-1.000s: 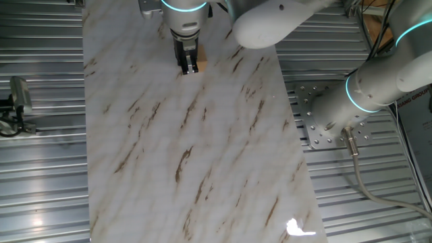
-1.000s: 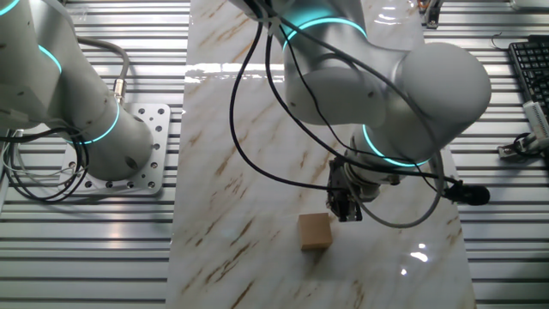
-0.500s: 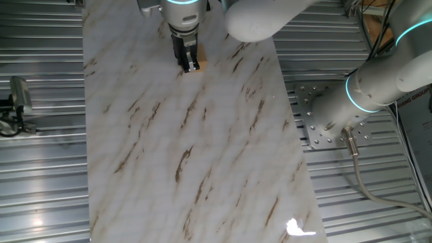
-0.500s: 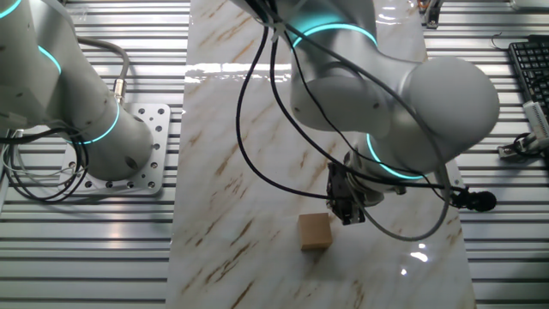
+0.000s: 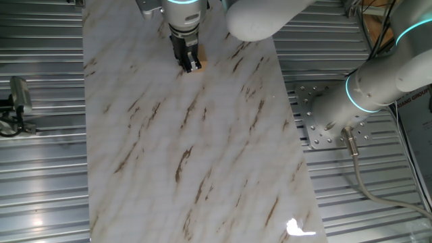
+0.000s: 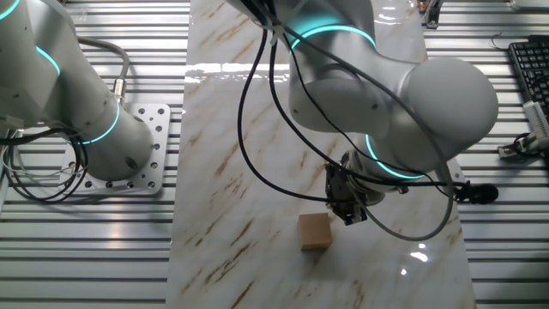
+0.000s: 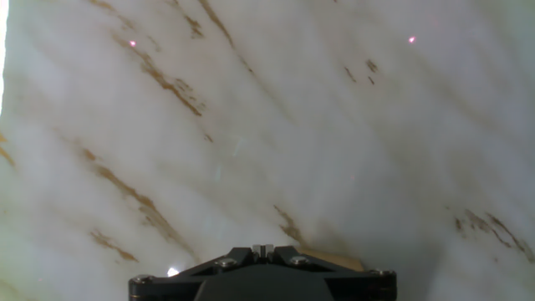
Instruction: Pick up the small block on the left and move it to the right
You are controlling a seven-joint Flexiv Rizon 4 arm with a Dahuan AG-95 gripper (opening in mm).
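The small block [image 6: 315, 231] is a plain tan wooden cube resting on the marble table [image 6: 232, 154]. In the other fixed view my gripper [image 6: 346, 209] hangs low just right of the block, with a small gap between them. In one fixed view the gripper [image 5: 187, 65] stands at the table's far end and hides most of the block [image 5: 198, 66]. In the hand view the fingertips [image 7: 262, 248] are pressed together with nothing between them, and a tan edge of the block [image 7: 334, 257] shows at the bottom right.
A second arm's base [image 6: 129, 159] stands on a bolted plate beside the table, also seen in one fixed view [image 5: 324, 125]. A keyboard [image 6: 532, 69] lies off the table's other side. Ribbed metal flooring surrounds the marble top.
The gripper has shifted only slightly beside the block, and the arm above it has swung a little. The block has not moved.
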